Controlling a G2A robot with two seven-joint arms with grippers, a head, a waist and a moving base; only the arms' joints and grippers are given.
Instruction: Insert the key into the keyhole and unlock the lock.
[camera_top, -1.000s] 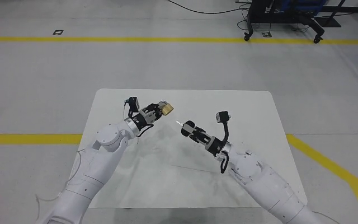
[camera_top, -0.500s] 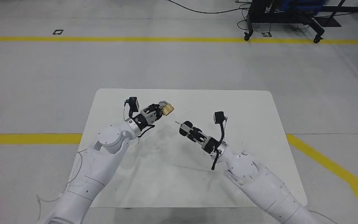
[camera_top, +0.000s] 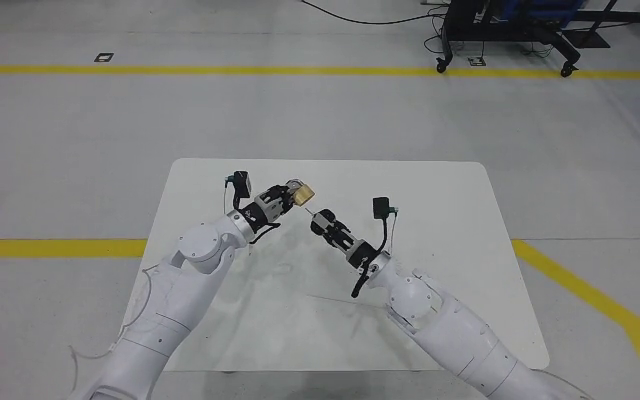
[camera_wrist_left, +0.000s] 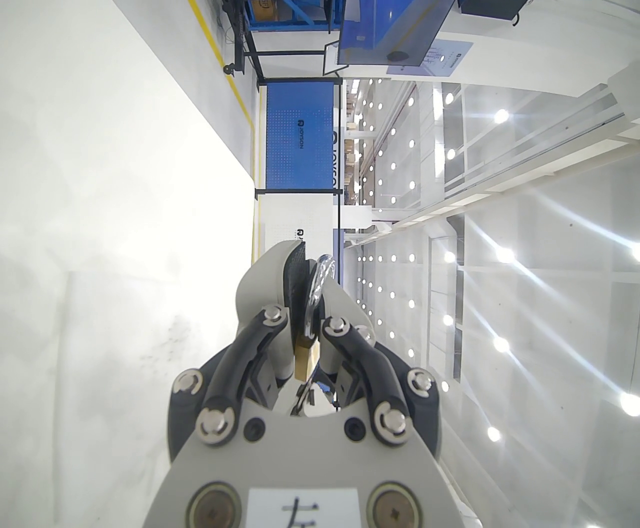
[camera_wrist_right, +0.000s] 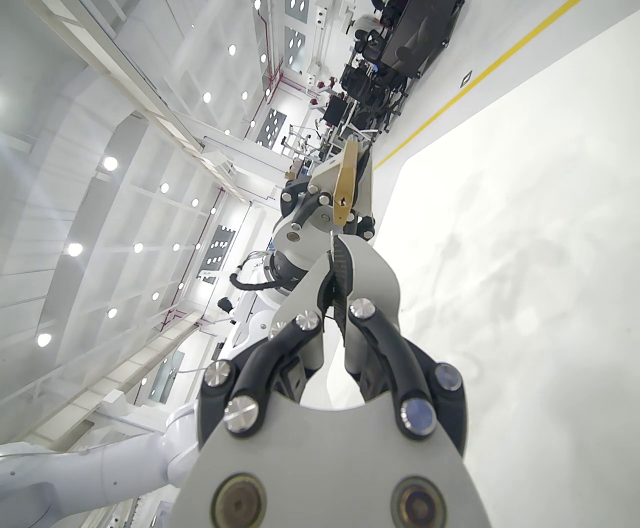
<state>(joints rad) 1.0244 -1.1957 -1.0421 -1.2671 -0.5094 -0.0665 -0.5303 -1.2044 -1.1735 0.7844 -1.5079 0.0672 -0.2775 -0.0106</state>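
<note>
- The right gripper (camera_wrist_right: 336, 250) is shut narrow on the thin silver metal key (camera_wrist_right: 331, 240), so only the blade tip stands out.
- The key tip is just beside the end face of the small brass padlock (camera_wrist_right: 344, 186), close to its keyhole (camera_wrist_right: 342, 202); I judge it is not yet inside.
- The left gripper (camera_wrist_left: 311, 272) is closed on the padlock, its silver shackle (camera_wrist_left: 320, 280) between the fingers (camera_wrist_left: 294, 272), holding it above the white table (camera_top: 420, 200), keyhole turned to the key.

The white rectangular bench (camera_top: 450, 210) with rounded corners stands on a pale grey floor (camera_top: 300, 110) (yellow lines (camera_top: 200, 70) cross it); faint dark scuffs (camera_wrist_left: 172, 330) mark the bench's matte top.
</note>
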